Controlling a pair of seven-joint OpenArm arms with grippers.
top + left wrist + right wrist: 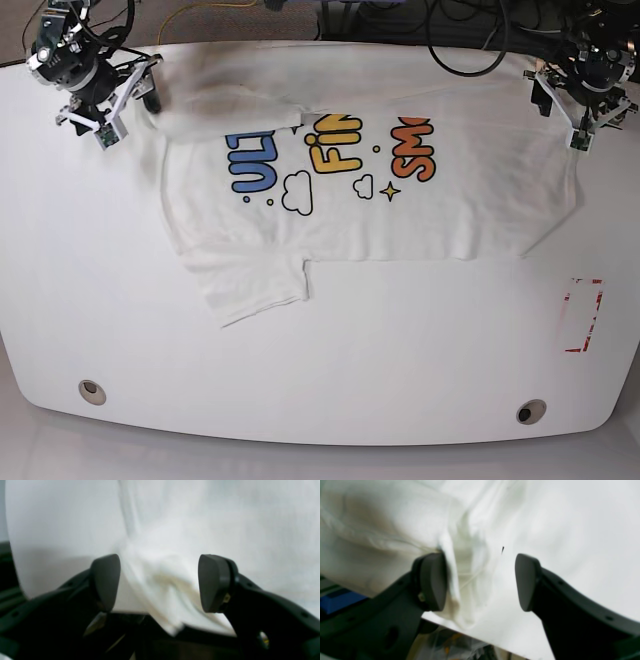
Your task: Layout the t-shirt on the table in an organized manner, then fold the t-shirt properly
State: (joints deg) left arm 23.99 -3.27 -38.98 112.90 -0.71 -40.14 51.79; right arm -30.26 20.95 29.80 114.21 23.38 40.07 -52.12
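The t-shirt [360, 190] lies spread across the far half of the table [320, 350], print side up, its blue, yellow and orange letters reading sideways from the near edge. One sleeve [255, 290] sticks out toward the near edge, flat and slightly creased. The cloth near the far left corner is folded over on itself, covering the tops of the blue letters.

The left gripper [160, 582] sits at the far right corner, jaws spread wide, with a bunched ridge of shirt hem lying loose between the pads and touching neither. The right gripper [480, 580] is at the far left corner, also wide; a rumpled fold of fabric rests against one pad while the other stands clear of it.

A red-and-white tape mark [583, 315] sits near the right edge, apart from the shirt. Two grommet holes [92, 391] lie along the near edge.
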